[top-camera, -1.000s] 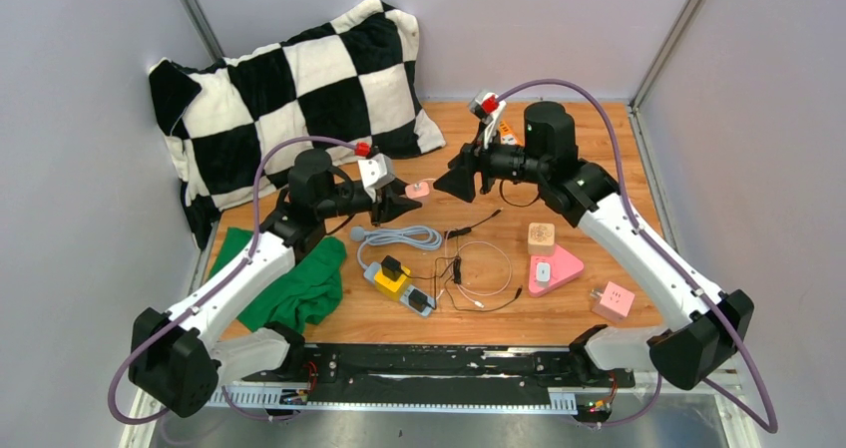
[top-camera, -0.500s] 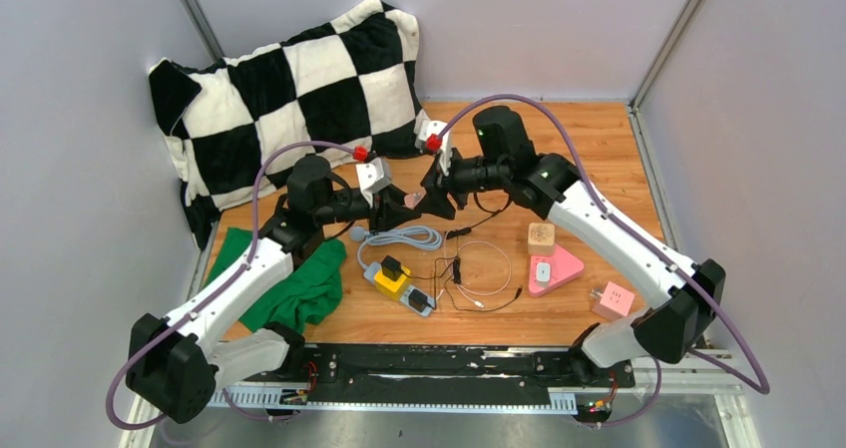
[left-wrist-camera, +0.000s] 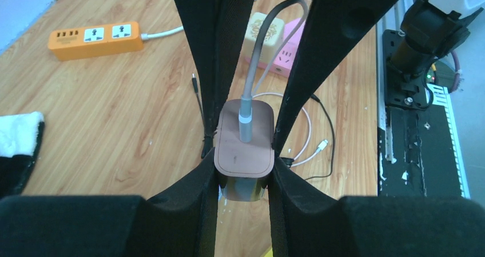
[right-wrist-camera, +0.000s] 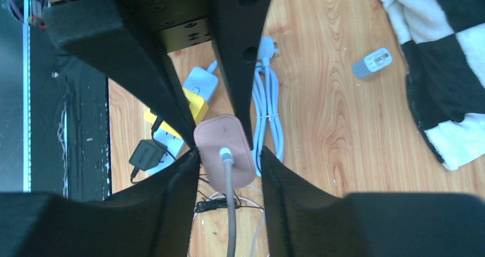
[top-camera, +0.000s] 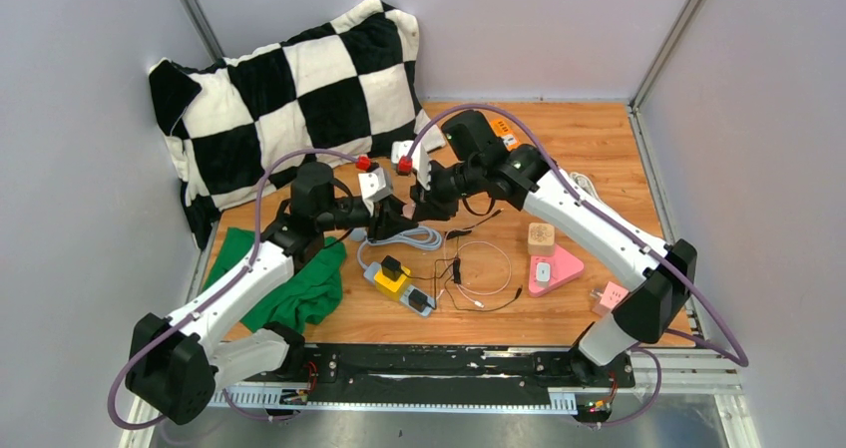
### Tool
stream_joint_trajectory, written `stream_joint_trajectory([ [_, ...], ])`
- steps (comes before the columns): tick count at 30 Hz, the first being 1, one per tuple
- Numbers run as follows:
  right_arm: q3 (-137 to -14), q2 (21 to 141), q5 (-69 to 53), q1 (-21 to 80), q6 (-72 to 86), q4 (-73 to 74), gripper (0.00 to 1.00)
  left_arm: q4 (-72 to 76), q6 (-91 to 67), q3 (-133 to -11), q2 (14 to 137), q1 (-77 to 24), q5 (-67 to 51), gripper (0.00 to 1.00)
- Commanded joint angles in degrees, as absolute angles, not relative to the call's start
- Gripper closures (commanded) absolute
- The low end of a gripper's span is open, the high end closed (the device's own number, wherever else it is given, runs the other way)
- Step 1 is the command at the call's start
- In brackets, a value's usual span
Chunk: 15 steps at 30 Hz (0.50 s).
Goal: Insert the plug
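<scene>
Wooden table (top-camera: 609, 134), pillow (top-camera: 289, 79) far-left (plug (left-wrist-camera: 240, 157) aloft)

Flat rounded pink plug (left-wrist-camera: 243, 157), grey cable (left-wrist-camera: 245, 117) from its broad face, aloft above the wooden table (left-wrist-camera: 114, 108).

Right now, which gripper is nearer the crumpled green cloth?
Left. The left gripper, holding the pink plug, hangs just right of the green cloth; the right gripper is at the same plug, from the right.

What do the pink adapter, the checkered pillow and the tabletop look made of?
Pink adapter: smooth matte plastic, likely, from its even rounded shell. Checkered pillow: soft fabric, perhaps plush; it sags and creases. Tabletop: wood or wood-look laminate, showing grain.
</scene>
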<state>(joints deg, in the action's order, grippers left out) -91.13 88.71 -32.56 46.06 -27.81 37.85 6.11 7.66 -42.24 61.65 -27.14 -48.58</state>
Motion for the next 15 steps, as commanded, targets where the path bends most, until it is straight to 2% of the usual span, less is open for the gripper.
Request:
stream_joint_trajectory([
  [1,-93.19,90.42,-30.77,47.55,-31.38,41.42,0.86,7.39,8.85,-41.80,59.73,-27.69,-50.40,0.90],
  [2,-93.29,90.44,-30.72,47.55,-31.31,41.40,0.95,7.17,8.87,-41.78,59.50,-27.69,-50.14,0.87],
  [3,-93.45,90.24,-30.57,47.55,-31.14,41.35,0.99,7.06,8.83,-41.64,59.20,-27.69,-49.72,0.82],
  [6,-93.58,89.21,-29.61,47.41,-30.24,40.53,1.00,6.91,8.53,-41.17,57.62,-27.69,-47.23,0.56],
  [10,-92.53,86.23,-26.16,46.24,-26.14,35.61,1.00,6.72,8.46,-40.42,54.66,-27.69,-43.56,0.29],
  [15,-92.31,81.84,-20.23,43.28,-20.49,30.59,1.00,6.74,7.85,-39.62,50.27,-27.68,-38.82,0.13],
])
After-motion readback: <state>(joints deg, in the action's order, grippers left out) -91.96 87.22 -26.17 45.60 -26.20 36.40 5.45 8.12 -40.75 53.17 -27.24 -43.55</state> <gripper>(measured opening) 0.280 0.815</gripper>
